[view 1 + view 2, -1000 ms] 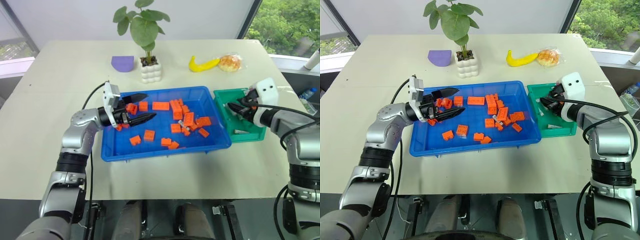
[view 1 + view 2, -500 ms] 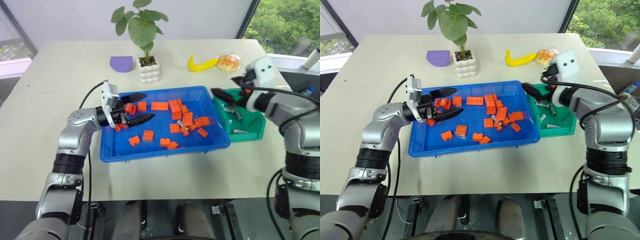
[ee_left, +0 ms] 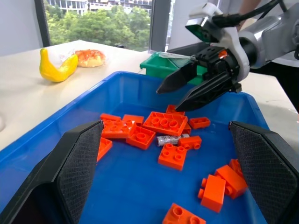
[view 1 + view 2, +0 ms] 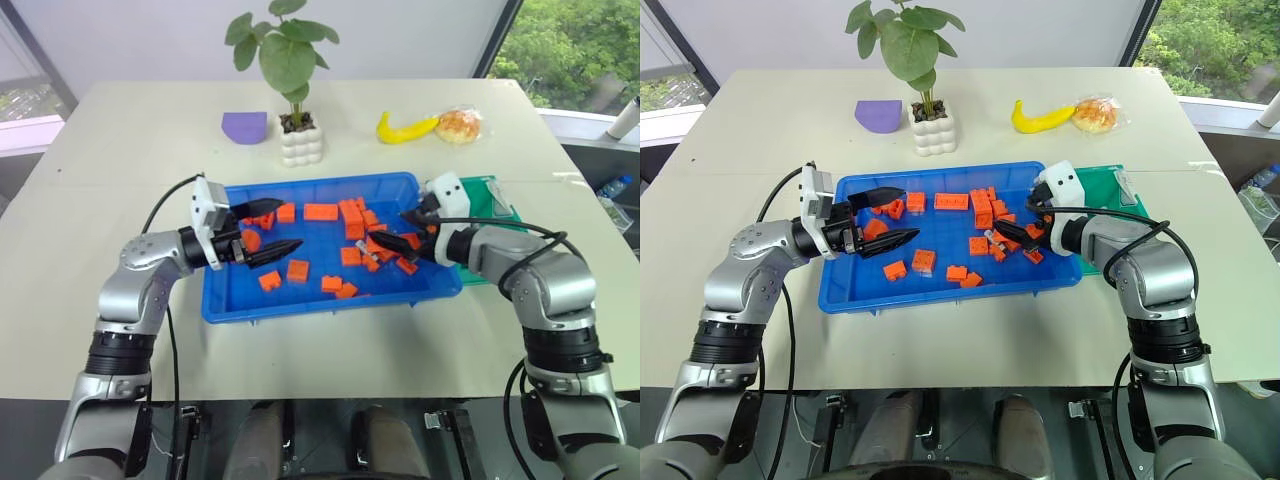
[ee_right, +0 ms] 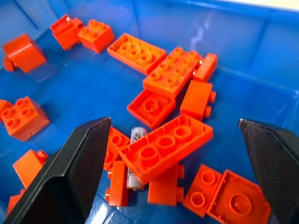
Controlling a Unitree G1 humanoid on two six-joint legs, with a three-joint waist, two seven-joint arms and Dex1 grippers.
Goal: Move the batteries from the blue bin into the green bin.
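Right gripper (image 4: 403,230) over the right end of the blue bin (image 4: 300,300), jaws spread wide, holding nothing, poised above orange blocks (image 5: 163,147) with one battery (image 5: 135,156) wedged among them. Left gripper (image 4: 280,227) at the bin's left end, jaws also wide, empty. Green bin (image 4: 497,195) just beside, on the bench (image 4: 120,170).

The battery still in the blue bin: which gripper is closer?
Right. The right gripper hangs open just above the battery; the left gripper is open at the bin's far end.

Windowed office: pale table (image 4: 120,150), potted plant (image 4: 290,60).
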